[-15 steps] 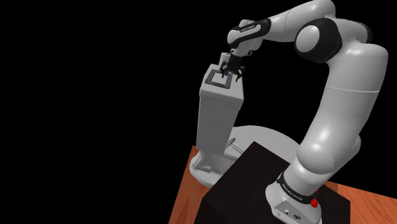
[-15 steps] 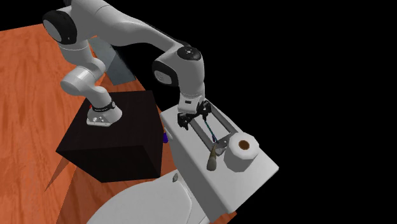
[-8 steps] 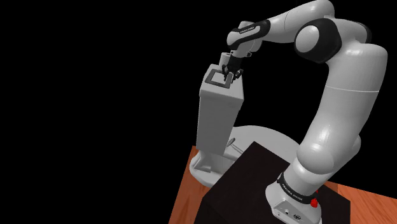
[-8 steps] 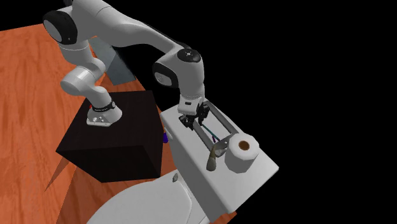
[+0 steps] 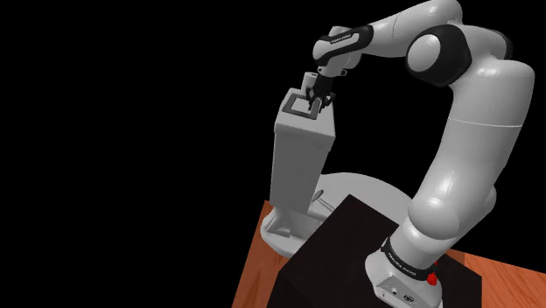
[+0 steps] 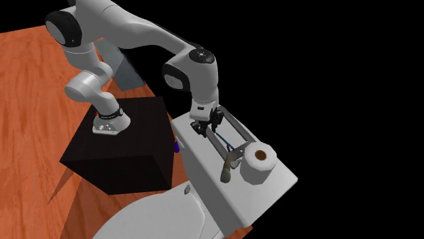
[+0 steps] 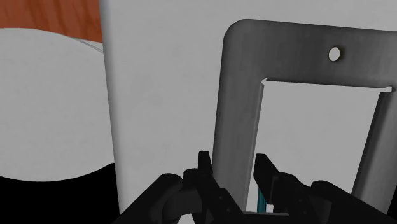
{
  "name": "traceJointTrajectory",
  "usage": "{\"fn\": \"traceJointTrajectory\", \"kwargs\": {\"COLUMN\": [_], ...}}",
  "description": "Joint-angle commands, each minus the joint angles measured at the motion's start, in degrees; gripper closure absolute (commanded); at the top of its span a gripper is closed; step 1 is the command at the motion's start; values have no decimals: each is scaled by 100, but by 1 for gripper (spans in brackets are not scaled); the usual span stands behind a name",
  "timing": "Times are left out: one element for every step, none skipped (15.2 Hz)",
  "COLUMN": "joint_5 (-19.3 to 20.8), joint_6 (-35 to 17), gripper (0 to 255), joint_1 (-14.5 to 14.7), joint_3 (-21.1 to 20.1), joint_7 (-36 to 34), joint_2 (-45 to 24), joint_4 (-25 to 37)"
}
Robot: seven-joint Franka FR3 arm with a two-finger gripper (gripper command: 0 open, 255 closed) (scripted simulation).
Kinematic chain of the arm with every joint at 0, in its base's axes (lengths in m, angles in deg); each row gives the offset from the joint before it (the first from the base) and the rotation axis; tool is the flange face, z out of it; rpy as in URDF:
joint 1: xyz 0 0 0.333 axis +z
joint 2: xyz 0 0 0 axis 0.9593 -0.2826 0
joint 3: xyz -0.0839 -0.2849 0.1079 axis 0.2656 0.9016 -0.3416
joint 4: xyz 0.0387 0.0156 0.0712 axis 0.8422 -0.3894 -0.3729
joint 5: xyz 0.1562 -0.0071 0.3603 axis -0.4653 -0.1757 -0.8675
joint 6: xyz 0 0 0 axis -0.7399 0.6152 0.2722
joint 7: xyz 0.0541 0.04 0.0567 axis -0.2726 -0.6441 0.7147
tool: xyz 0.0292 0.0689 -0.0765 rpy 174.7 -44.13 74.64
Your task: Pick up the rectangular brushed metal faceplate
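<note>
Wood-grain floor, reddish-orange, with a black area past its edge. A white toilet stands on it. The seat cover is down, and the tall grey-white tank rises at 10 o'clock from the stand in the shoulder view. The stand is a plain black box right beside the toilet. A grey panel leans behind it.

The tank lid is flat and pale and carries several things. In the second exterior view, a paper roll stands on end toward the 4 o'clock end. A small brown-tipped brush-like thing lies just beside it at 8 o'clock. The faceplate lies flat at the lid's 11 o'clock end. It is a grey brushed-metal rectangle with rounded corners, a big rectangular opening and a small screw hole in one short side. A thin blue-green thing lies in the opening; I can't identify it.

The arm rises from the stand, bends over at the elbow and reaches out across the tank. The wrist is turned straight down and the hand is vertical over the lid.

The gripper is down at plate level with its fingers drawn in narrow. In the wrist view they clasp one long side bar of the faceplate, one finger on the outer edge and one inside the opening. The plate rests flat on the lid.
</note>
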Motion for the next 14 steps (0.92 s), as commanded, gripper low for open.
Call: {"fn": "traceJointTrajectory", "kwargs": {"joint_5": [9, 16, 22, 27, 33, 37, 42, 46, 50, 53, 56, 59, 59, 59], "joint_6": [138, 209, 279, 351, 422, 494, 567, 640, 713, 787, 861, 936, 947, 947], "gripper": [255, 255, 255, 255, 255, 255, 255, 255, 255, 255, 255, 255, 255, 255], "joint_1": [2, 2, 2, 2, 2, 1, 0, 0, -1, -3, -4, -6, -6, -6], "joint_3": [2, 5, 7, 9, 11, 13, 14, 16, 18, 19, 21, 22, 23, 23], "joint_7": [-13, -18, -22, -27, -31, -35, -38, -42, -45, -48, -51, -54, -54, -54], "joint_2": [20, 38, 54, 70, 84, 97, 109, 120, 129, 138, 144, 150, 151, 151], "joint_4": [119, 172, 227, 283, 341, 400, 461, 524, 588, 654, 722, 792, 801, 802]}}
